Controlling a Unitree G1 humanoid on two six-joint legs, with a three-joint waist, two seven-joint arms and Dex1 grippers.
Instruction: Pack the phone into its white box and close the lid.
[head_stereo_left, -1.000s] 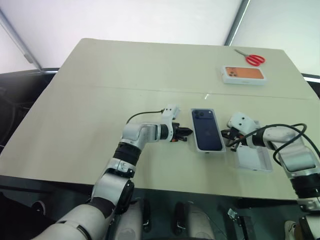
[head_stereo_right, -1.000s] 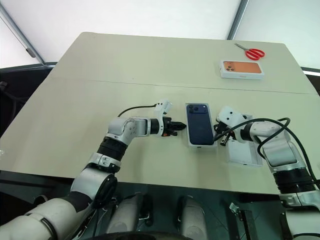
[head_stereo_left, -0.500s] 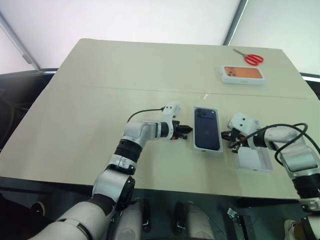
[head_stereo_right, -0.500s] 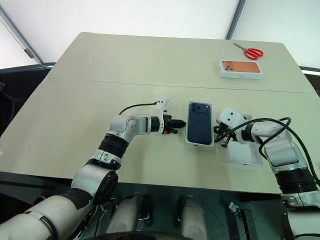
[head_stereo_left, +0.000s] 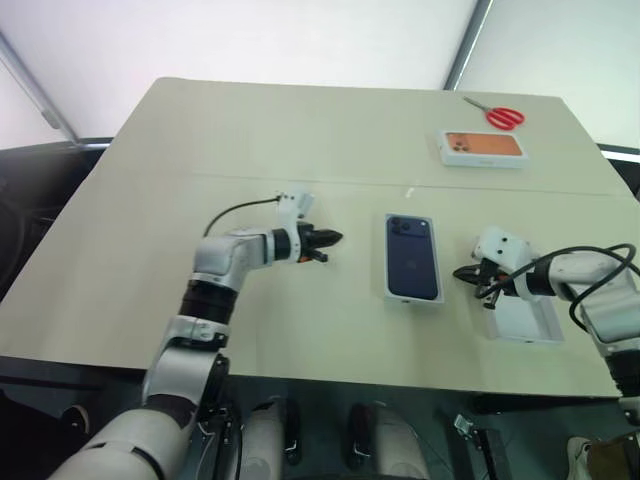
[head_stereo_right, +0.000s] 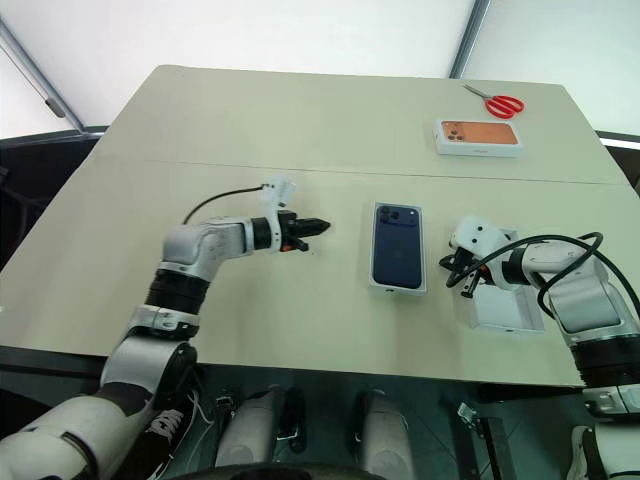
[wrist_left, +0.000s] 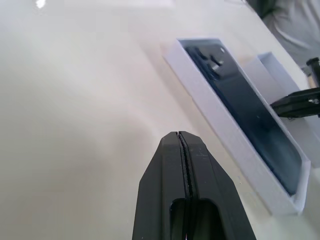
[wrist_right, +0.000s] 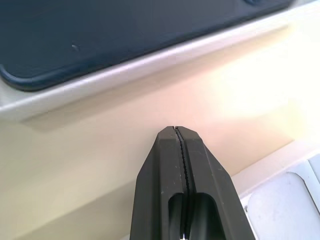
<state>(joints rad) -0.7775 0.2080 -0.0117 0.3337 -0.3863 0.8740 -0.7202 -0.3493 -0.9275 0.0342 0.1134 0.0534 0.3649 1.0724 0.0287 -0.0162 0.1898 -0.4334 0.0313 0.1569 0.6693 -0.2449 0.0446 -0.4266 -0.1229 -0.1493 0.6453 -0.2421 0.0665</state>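
A: What is on the bench (head_stereo_left: 180, 200)?

B: Largest of the loose things, the white box (head_stereo_left: 413, 295) lies flat between the two tools, with the dark navy phone (head_stereo_left: 413, 257) resting inside it, back up, its camera bump at the far end.

A: And the lid?

B: The lid (head_stereo_left: 525, 320) lies open side up just beside the right tool (head_stereo_left: 464, 274), on the side away from the box; that arm reaches over its far end.

A: How do the tools stand?

B: The left tool (head_stereo_left: 334, 239) has its two black fingers pressed together, gripping nothing, pointing at the box from well apart. The right tool is also fully closed and empty, its tip near the box's side wall without touching it.

A: Anything else?

B: Far beyond the right tool lies a white box with an orange phone picture (head_stereo_left: 486, 148), and past it red-handled scissors (head_stereo_left: 496, 115).
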